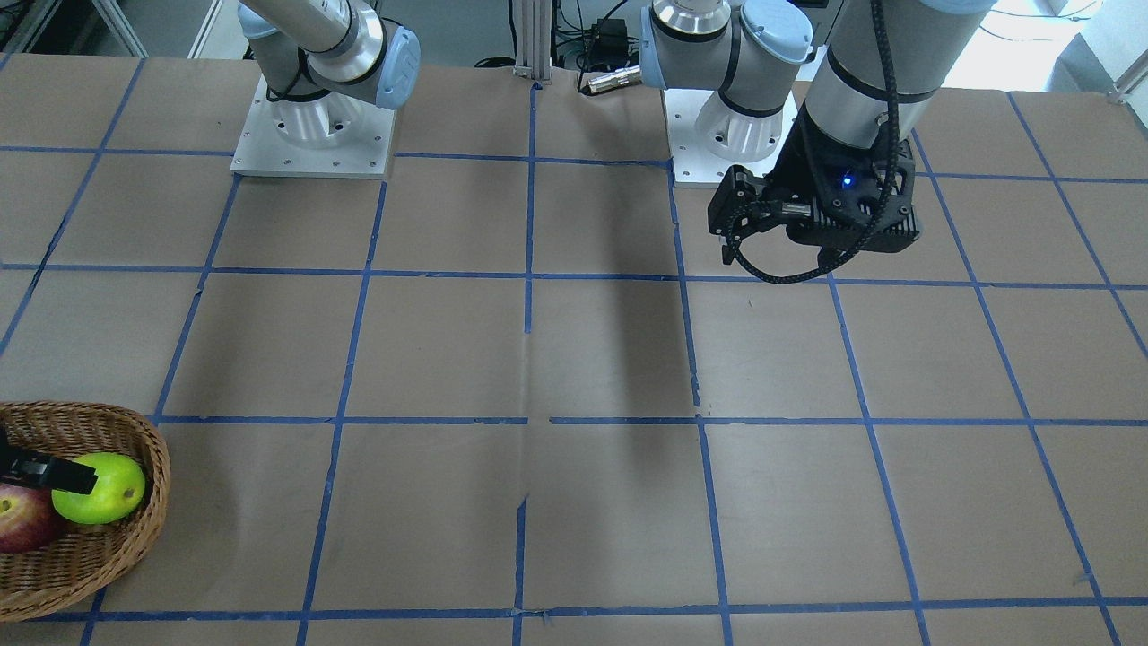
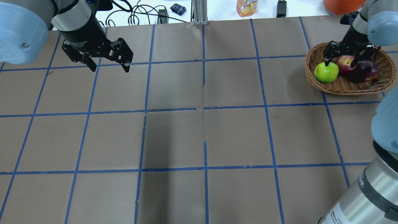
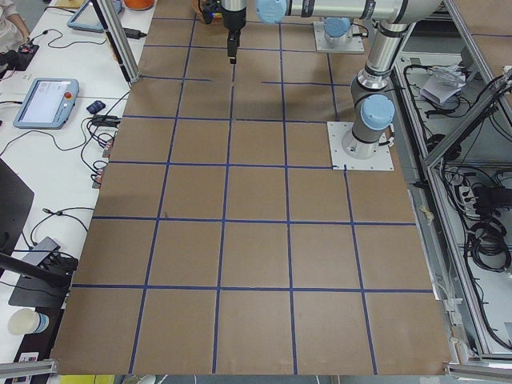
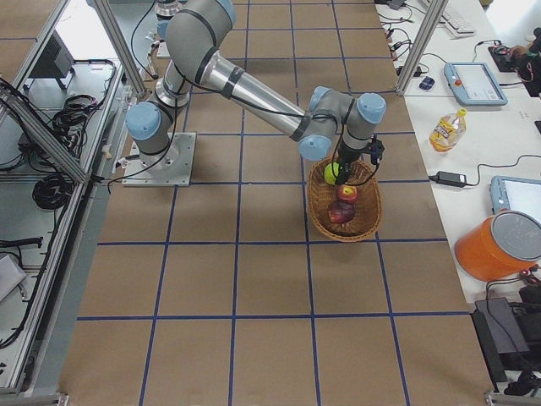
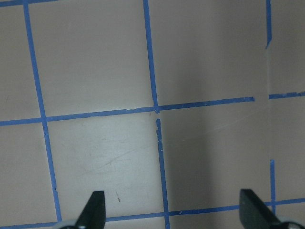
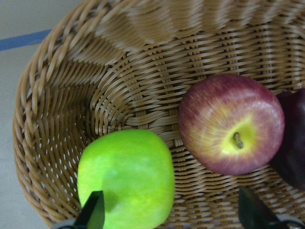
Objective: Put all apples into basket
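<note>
In the woven light-brown wicker basket (image 2: 348,91) lay the yellow-green apple (image 2: 326,72), the red apple w/ yellow stem patch (image 6: 232,124) and the dark maroon apple (image 2: 367,71). The right gripper (image 2: 340,63) hung over them, jaws apart; the left gripper (image 2: 109,67) was also spread, well away. Prob. firm, smooth, bruisable — best gripped across the widest part.

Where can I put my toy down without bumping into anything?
Nearly the whole table is bare, from under the left tool across to the basket. The basket is crowded: the green apple, red apple and maroon apple lie together, with the open right tool over them; only weave beside the rim is free.
</note>
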Controlling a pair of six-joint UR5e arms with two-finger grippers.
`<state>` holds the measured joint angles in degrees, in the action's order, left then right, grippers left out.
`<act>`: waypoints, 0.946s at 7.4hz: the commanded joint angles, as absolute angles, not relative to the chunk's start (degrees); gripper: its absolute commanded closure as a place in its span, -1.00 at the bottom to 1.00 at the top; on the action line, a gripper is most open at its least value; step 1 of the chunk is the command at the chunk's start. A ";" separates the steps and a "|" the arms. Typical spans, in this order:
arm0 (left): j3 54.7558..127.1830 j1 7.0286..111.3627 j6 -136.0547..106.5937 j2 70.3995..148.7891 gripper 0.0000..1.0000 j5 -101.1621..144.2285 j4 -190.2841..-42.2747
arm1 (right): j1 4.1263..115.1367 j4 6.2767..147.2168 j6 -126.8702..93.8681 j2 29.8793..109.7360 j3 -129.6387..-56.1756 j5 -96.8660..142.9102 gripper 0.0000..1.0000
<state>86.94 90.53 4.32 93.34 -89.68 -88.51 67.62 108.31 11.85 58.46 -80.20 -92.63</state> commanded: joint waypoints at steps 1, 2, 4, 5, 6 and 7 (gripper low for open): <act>86.92 90.53 4.31 93.43 -1.00 -89.74 -88.51 | 68.20 102.18 11.78 64.03 -79.55 -92.37 -1.00; 86.92 90.53 4.31 93.51 -1.00 -89.65 -88.42 | 68.55 96.13 11.69 69.29 -80.06 -92.29 -1.00; 86.92 90.53 4.31 93.43 -1.00 -89.65 -88.42 | 71.87 84.69 5.40 78.36 -80.24 -92.20 -1.00; 85.88 90.35 4.31 94.30 -1.00 -89.56 -88.24 | 74.59 82.55 4.84 81.44 -80.59 -92.28 -1.00; 86.13 90.35 4.31 93.96 -1.00 -89.65 -88.33 | 76.71 80.53 4.75 84.87 -81.29 -92.29 -1.00; 86.57 90.44 4.31 93.69 -1.00 -89.65 -88.33 | 79.86 77.64 4.75 89.43 -82.08 -92.98 -1.00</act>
